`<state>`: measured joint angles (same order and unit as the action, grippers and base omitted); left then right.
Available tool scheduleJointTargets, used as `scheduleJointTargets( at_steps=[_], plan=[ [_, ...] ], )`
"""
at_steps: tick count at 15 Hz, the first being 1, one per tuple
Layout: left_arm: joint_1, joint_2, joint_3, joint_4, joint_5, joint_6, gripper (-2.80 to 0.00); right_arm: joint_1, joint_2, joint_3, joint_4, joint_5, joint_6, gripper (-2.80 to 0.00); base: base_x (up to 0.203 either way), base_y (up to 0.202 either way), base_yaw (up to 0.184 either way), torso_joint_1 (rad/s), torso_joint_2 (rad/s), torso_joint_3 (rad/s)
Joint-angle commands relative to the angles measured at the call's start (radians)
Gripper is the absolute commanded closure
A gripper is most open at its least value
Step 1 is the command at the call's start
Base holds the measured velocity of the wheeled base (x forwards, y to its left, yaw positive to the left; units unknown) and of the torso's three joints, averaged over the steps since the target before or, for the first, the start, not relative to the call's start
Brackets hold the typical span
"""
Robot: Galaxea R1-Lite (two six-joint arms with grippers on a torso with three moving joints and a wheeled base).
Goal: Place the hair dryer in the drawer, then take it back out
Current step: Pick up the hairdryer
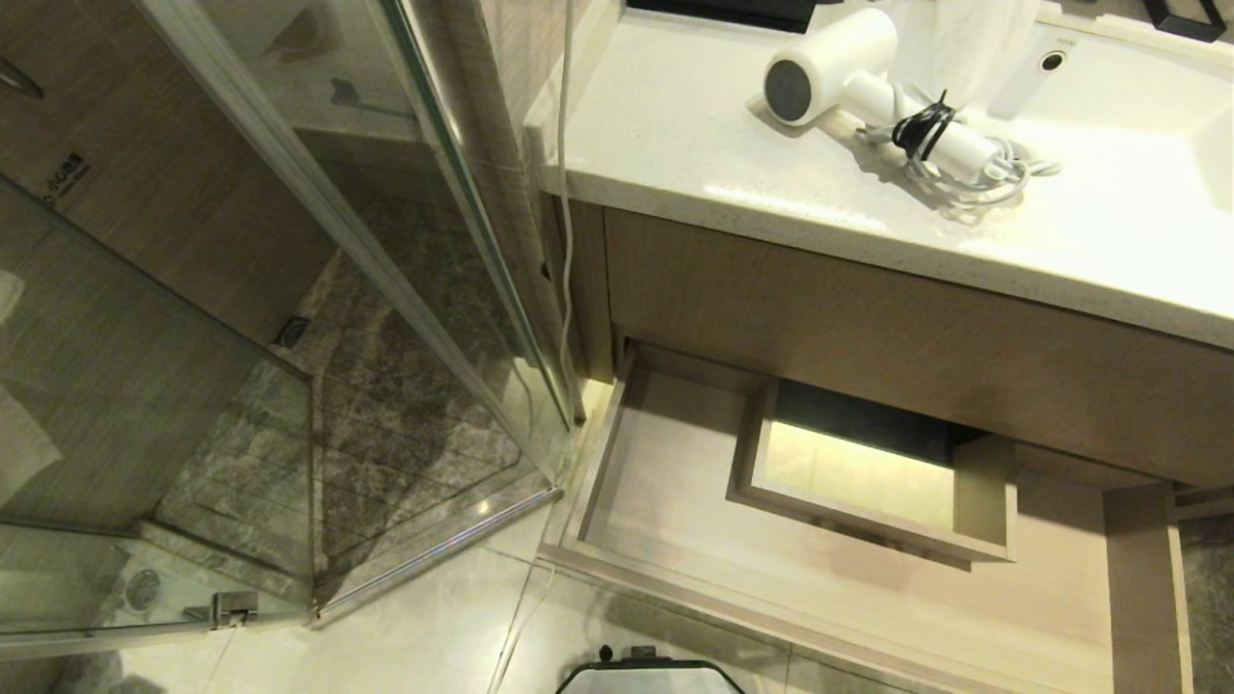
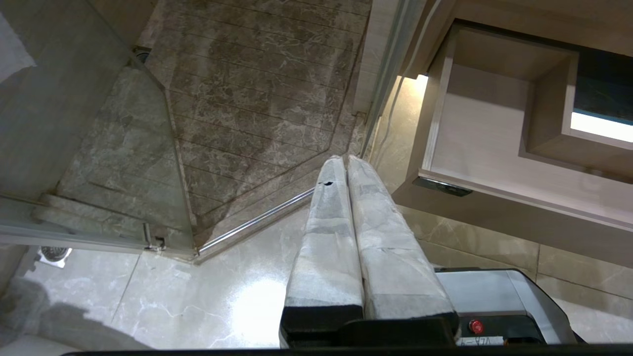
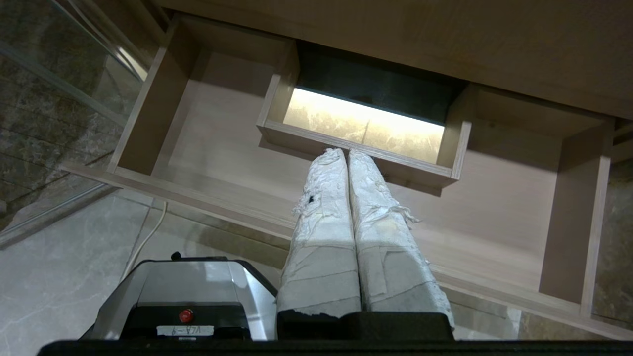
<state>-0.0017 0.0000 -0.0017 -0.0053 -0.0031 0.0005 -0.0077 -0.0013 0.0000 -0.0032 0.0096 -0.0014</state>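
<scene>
The white hair dryer [image 1: 868,82] lies on the pale vanity counter [image 1: 675,135], its dark grey round end facing left and its cord bundled by the handle. Below the counter the wood-grain drawer [image 1: 675,501] stands pulled out, with nothing in its U-shaped interior [image 3: 222,133] around the central cutout. Neither arm shows in the head view. My left gripper [image 2: 344,158] hangs shut over the floor beside the drawer's left corner [image 2: 440,183], holding nothing. My right gripper [image 3: 343,152] is shut and holds nothing, in front of the open drawer.
A glass shower enclosure [image 1: 318,289] with a stone floor stands to the left of the vanity. A white cable [image 1: 564,193] hangs down beside the cabinet. The sink basin [image 1: 1128,87] is at the counter's right. My base [image 1: 651,675] sits on the tiled floor before the drawer.
</scene>
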Motion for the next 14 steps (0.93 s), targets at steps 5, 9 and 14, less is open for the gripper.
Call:
scheduleJointTargets(
  at_steps=[5, 9, 14],
  plan=[
    [0.0, 0.001, 0.0, -0.001, 0.0, 0.001, 0.0, 0.0, 0.0, 0.0, -0.002, 0.001, -0.014, 0.0, 0.0, 0.0, 0.0, 0.0, 0.0, 0.0],
    [0.0, 0.001, 0.0, -0.001, 0.0, 0.0, 0.0, 0.0, 0.0, 0.0, -0.006, 0.001, -0.03, 0.0, 0.0, 0.0, 0.0, 0.186, -0.01, 0.181],
    [0.0, 0.001, 0.0, -0.001, 0.0, -0.001, 0.0, 0.0, 0.0, 0.0, -0.006, 0.001, -0.029, 0.0, 0.0, 0.0, 0.0, 0.286, -0.05, 0.236]
  ],
)
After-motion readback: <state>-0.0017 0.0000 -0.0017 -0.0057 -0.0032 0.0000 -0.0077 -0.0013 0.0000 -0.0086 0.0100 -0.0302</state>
